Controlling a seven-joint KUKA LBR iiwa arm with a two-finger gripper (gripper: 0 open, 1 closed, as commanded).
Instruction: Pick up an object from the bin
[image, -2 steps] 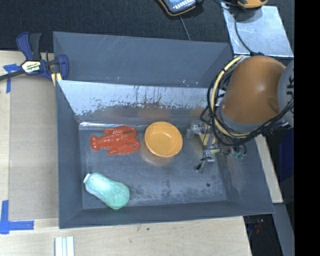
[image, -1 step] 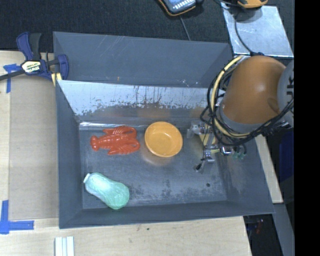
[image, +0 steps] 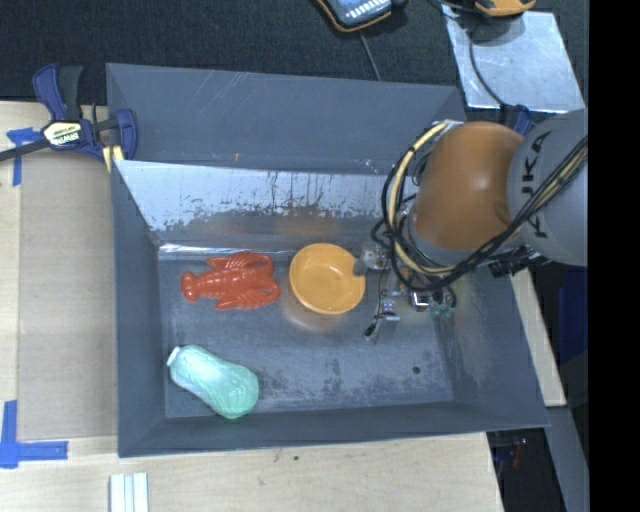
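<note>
Roughly mid-floor of the grey bin (image: 300, 385) sits an orange bowl (image: 327, 279), mouth up. All positions below are taken from it.

- Left of the bowl, just beside its rim: a red toy lobster (image: 232, 282), lying flat along the bin floor. Whether it touches the bowl is hard to make out.
- Below and left of the bowl, well apart from it, near the bin's front-left corner: a pale green lumpy thing (image: 214, 380), lying on its side. Its kind is unclear.
- Right of the bowl, just beside its right rim: the hand (image: 384, 305), low over bare bin floor. Contact with the bowl cannot be judged.

The hand is largely hidden. The arm's orange wrist cover (image: 465, 190) and a loop of cables (image: 400, 215) sit above it and mask most of it. Only a few small metal parts show beneath them, too small to read. Whether the hand is open or closed, I cannot tell, nor whether it has hold of anything.

The grey arm (image: 555, 200) is cut off on the side away from the bowl.
</note>
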